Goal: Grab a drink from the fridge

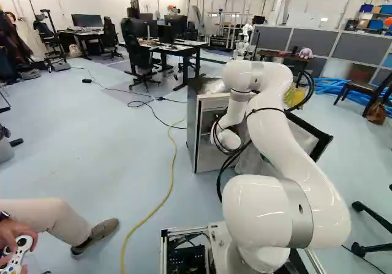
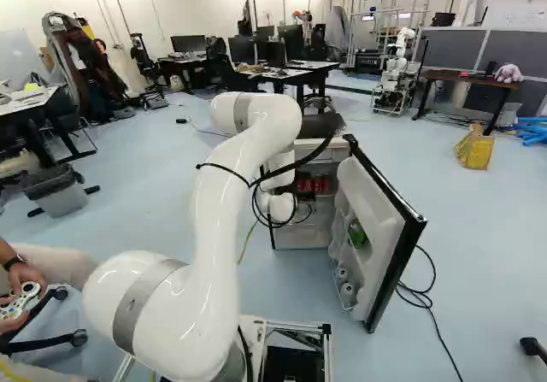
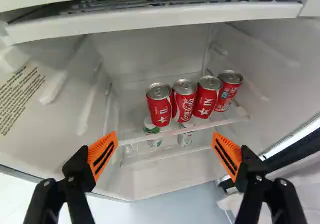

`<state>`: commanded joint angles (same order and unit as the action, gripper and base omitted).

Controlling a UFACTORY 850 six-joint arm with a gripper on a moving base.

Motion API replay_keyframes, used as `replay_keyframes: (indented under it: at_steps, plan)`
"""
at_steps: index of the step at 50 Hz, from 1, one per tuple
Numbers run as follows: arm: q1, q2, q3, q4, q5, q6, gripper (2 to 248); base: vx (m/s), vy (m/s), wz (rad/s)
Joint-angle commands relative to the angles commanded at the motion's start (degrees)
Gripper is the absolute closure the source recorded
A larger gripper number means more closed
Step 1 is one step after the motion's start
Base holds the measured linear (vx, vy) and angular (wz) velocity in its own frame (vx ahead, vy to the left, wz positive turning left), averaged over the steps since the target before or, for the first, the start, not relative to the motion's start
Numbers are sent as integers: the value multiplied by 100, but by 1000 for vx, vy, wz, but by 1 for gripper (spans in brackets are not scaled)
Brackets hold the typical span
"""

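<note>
A yellow cable [image 1: 124,249] runs over the floor left of centre in the left base view, toward the small white-lined fridge [image 1: 192,121]. The white jointed arm [image 2: 222,211] reaches in at its open front, where the black two-finger gripper with orange pads [image 3: 165,139] stands wide, nothing between its fingers. Beyond the fingertips, roughly ahead of the gap, four red soda cans [image 3: 185,101] stand upright in a close row on the clear upper shelf [image 3: 200,126], the row reaching toward the door-side finger. The fingers look set to close across their long axis; the end can farthest from the door seems easiest, though its neighbour crowds one side. The shelf's lip could catch a low approach. Rightmost, the open fridge door [image 2: 367,202] limits sideways room.
</note>
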<state>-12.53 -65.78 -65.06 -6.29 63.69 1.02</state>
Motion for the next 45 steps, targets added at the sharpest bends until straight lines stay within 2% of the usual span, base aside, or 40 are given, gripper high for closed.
replay_keyframes:
  at_steps: [45]
  plan:
    - [-149, -239, -442, -693, -6, 0, 3, 0, 0, 0]
